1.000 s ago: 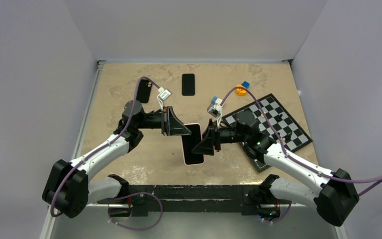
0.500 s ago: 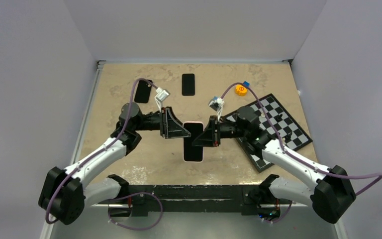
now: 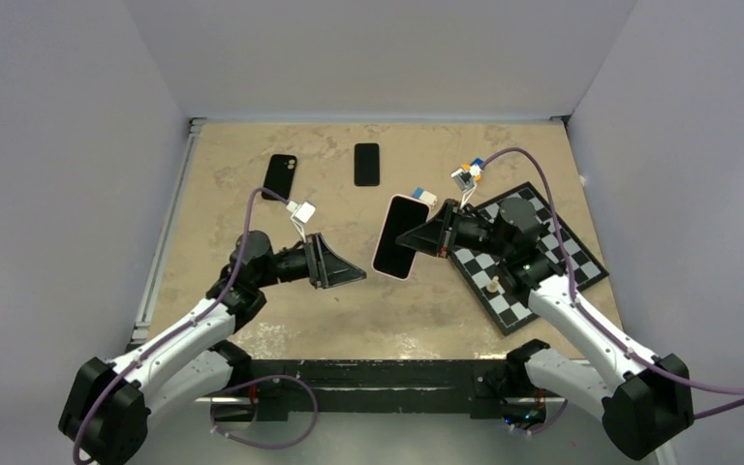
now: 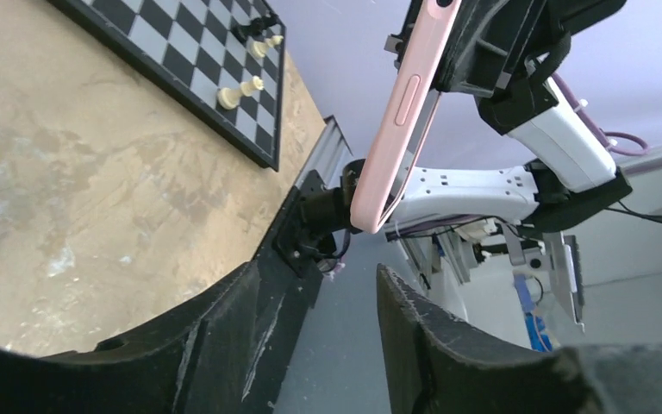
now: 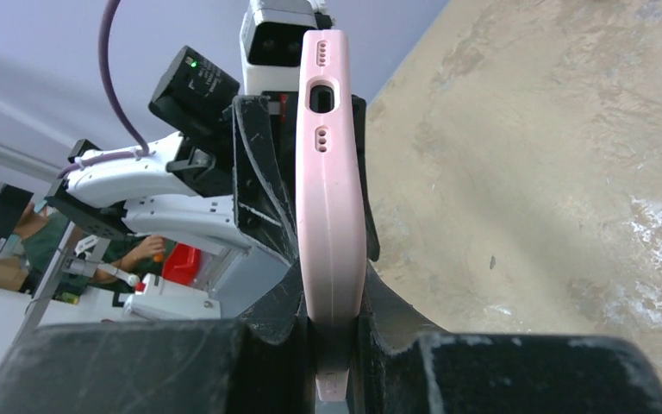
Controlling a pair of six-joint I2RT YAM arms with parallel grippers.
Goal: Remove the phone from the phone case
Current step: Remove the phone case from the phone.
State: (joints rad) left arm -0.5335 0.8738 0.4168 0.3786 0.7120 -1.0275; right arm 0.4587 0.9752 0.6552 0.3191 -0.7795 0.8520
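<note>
The smooth pink phone case with rounded corners (image 3: pixel 410 200) is the one container in play, and the black glossy-faced phone (image 3: pixel 397 239) sits inside it, framed by the pink rim. The case hangs in the air at the centre of the top view, tilted and clear of the beige, mottled, stone-patterned table (image 3: pixel 426 315). The right gripper (image 3: pixel 433 235) reaches in from the right of the frame and is clamped on the case, one black finger against each broad face. In the right wrist view the case's (image 5: pixel 331 190) thin edge shows an oval port cut-out and small round holes. The left gripper (image 3: pixel 351 272), lower left of centre, is apart from the case, its jaws spread with nothing between them.

A flat black-and-white chequered chessboard (image 3: pixel 542 254) lies at right with small pale chess pieces (image 4: pixel 241 89) on it. A black flat rectangle with a camera cut-out (image 3: pixel 280 176) and a plain black flat rectangle (image 3: pixel 367 164) lie at the upper centre.
</note>
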